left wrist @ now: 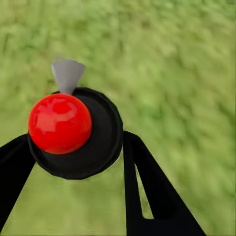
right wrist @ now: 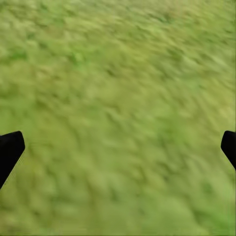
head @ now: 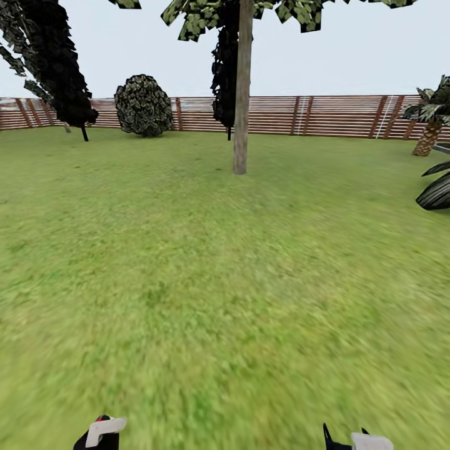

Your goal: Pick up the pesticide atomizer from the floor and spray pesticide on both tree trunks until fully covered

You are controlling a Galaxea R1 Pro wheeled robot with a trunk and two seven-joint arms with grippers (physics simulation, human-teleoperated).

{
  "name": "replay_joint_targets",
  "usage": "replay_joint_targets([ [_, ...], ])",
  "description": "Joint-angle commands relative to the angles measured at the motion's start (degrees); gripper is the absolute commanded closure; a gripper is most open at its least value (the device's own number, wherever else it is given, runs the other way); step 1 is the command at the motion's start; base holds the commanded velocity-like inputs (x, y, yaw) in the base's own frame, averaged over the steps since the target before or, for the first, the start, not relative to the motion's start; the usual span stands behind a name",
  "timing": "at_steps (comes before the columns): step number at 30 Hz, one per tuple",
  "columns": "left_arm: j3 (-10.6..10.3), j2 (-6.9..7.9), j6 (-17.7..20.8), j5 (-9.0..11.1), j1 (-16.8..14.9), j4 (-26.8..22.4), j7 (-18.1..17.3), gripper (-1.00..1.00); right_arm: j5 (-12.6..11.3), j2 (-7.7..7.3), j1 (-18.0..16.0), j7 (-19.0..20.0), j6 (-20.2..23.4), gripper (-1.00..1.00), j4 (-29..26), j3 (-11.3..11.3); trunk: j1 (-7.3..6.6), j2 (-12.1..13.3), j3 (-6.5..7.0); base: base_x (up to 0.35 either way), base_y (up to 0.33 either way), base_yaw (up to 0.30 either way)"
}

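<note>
One pesticide atomizer [left wrist: 101,142] logged: a round dark body topped by a glossy red ball, with a grey cone nozzle pointing away from the wrist. It sits between the fingers of the left gripper [left wrist: 76,140], low over the floor [head: 225,300] and well short of the tree trunk [head: 241,106]. Both black fingers press against the dark body, so I read the left jaws as clenched on it. The right gripper [right wrist: 118,147] has its fingertips spread wide with nothing but grass between them: released.

Handling, as a judgement: small, rigid and probably light. The smooth round wall could twist or slip in a two-finger pinch, so the hold belongs on the dark body, clear of ball and nozzle, with the cone kept aimed at the bark.

Counts:
- one smooth straight trunk, centred ahead;
- two dark-leaved trees, one far left and one just behind that trunk's left edge, their stems thin at this range;
- one round bush [head: 144,105] between them, against the fence [head: 325,115];
- one palm [head: 429,134] far right of the trunk.

No trunk is within spraying reach, in my estimate.
</note>
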Motion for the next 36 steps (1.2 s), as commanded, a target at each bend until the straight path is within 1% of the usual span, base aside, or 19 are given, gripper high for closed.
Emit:
replay_joint_targets([
  [1,0.00,0.00,0.00,0.00,-0.01,-0.01,0.00,1.00,0.00,0.00,0.00,0.00,0.00,-1.00,0.00,0.00,0.00,0.00,0.00,0.338,0.000,0.000],
  [36,0.00,-0.02,-0.09,-0.01,-0.02,-0.01,0.00,1.00,-0.04,0.00,0.00,0.00,0.00,-1.00,0.00,0.00,0.00,0.00,0.00,0.338,0.000,0.000],
])
